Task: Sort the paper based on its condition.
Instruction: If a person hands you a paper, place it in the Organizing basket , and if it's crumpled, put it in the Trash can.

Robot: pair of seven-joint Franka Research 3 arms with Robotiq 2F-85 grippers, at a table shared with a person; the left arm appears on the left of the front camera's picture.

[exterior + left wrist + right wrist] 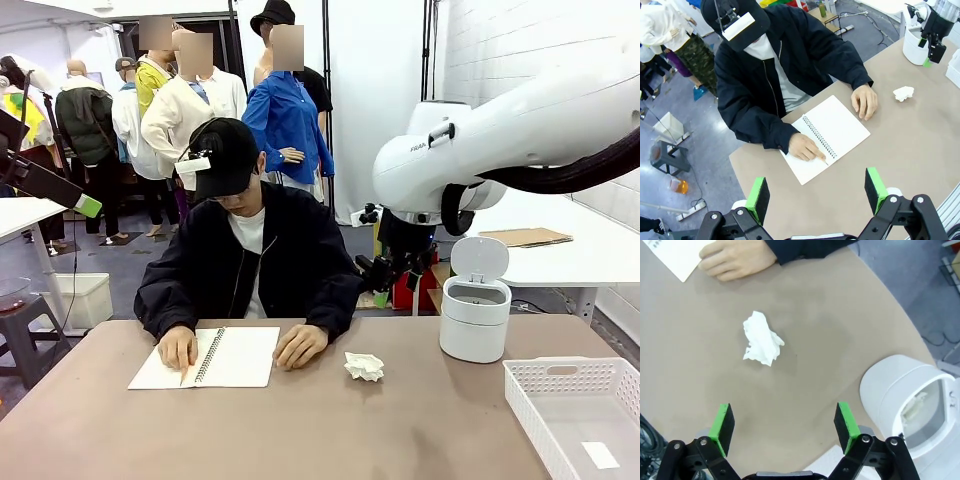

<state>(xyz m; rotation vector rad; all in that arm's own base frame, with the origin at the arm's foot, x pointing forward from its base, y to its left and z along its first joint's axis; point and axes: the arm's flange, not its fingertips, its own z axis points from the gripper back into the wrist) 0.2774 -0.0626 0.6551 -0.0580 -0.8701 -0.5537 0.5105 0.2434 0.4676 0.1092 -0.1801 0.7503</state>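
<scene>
One crumpled white paper wad [363, 366] [903, 93] [761, 345] lies on the brown table, to the right of the person's hand. My right gripper [785, 422] [385, 272] [934, 44] hangs open well above the table beside the white bin, with the wad below and slightly left of its fingers. Nothing is between its green pads. My left gripper [817, 192] is open and empty, high above the table's left part, looking down on the person and the notebook.
A white cylindrical bin [475, 325] [900, 390] [915, 45] with its lid up stands at the right. A white slatted basket [575, 400] sits at the front right corner. The person writes in a spiral notebook [235, 357] [832, 135] with both hands on the table.
</scene>
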